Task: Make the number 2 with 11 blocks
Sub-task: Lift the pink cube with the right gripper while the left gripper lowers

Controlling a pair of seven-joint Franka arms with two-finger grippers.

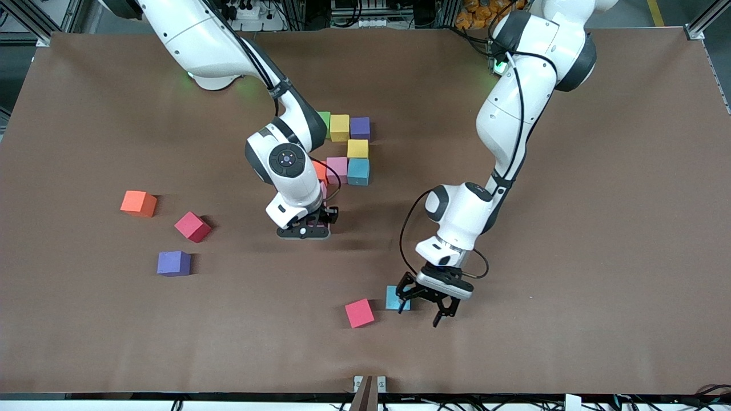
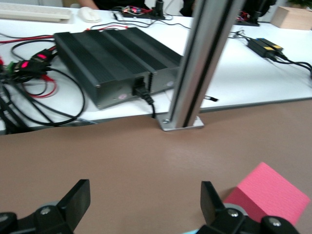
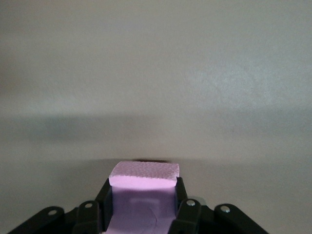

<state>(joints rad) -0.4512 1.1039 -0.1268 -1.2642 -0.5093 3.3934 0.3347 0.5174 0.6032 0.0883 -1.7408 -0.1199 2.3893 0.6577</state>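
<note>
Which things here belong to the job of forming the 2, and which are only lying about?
Belong to the job:
- partial figure 2
- pink block in right gripper
- light blue block under left gripper
- loose orange, red, purple, pink-red blocks

Only lying about:
- black box
- cables

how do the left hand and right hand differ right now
The left hand is open and empty, low over the light blue block near the front camera; the right hand is shut on a pink block beside the partly built figure. Only the right hand points straight down at the table.
</note>
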